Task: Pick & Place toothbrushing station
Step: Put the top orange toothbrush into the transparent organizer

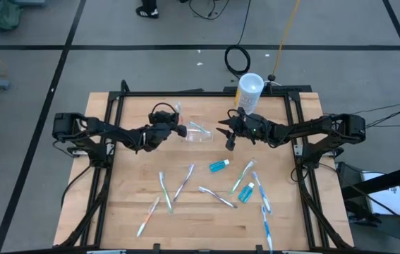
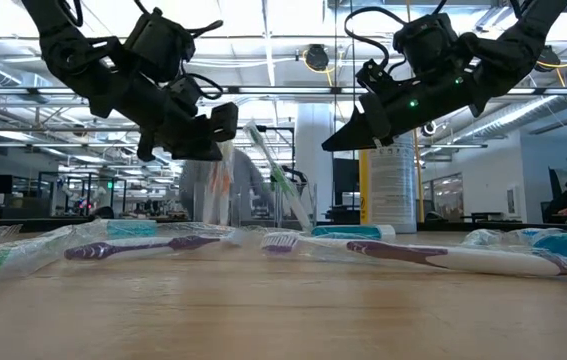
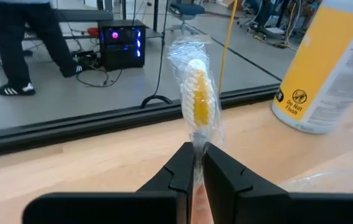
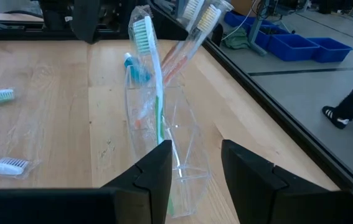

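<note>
The wooden table (image 1: 207, 212) carries everything, with a tall white canister (image 1: 249, 92) bearing a yellowish label standing at its far edge. Near the middle of the far half sits the clear plastic holder (image 4: 182, 155), upright, between the 2 arms. Inside it stand a green-handled toothbrush (image 4: 154, 81) in clear wrap, a teal toothpaste tube (image 4: 140, 73) and 2 more wrapped brushes leaning toward the far side.

The left gripper (image 3: 198, 163) reaches in from the left, raised above the table just beside the holder, its fingers pinched tight on a yellow-bristled wrapped toothbrush (image 3: 198, 102) that points up out of them. The right gripper (image 4: 195, 158) comes in from the right, tilted down toward the holder, fingers spread moderately wide with the holder's wall showing between them, nothing gripped.

Loose across the near half lie more wrapped toothbrushes (image 1: 184, 185) and 2 teal tubes (image 1: 219, 166), well apart from the holder.
</note>
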Available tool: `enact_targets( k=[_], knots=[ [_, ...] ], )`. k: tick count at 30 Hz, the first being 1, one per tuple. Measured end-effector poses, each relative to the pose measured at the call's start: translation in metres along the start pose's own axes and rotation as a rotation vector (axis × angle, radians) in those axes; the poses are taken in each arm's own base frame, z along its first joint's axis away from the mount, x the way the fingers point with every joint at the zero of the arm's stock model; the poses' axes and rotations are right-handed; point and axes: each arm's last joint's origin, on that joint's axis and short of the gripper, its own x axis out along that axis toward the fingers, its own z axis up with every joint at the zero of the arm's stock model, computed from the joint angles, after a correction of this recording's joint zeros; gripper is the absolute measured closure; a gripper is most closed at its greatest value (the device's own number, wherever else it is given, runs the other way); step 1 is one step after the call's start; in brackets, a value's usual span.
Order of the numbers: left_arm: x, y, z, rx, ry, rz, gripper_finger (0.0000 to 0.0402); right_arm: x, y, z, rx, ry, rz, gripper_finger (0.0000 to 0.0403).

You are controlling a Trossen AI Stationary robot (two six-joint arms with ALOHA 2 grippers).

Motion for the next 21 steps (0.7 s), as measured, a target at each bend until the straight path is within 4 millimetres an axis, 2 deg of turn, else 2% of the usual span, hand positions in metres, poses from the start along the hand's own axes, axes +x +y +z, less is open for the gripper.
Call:
enact_targets(
  k=[6,13,21],
  knots=[
    [-0.0001,-0.0016,-0.0013,0.179,0.029,-0.064,0.0371,0.0000,0.0001,0.0000,0.000,0.000,0.001,0.0273],
    [0.0003,-0.0013,-0.0025,0.197,0.046,-0.086,0.0367,0.0000,0.0001,-0.0001,0.081,0.000,0.002,0.0273],
    [0.0004,-0.0006,-0.0028,0.196,0.045,-0.070,0.0298,0.0000,0.0001,-0.0001,0.090,0.001,0.002,0.0273]
  ],
)
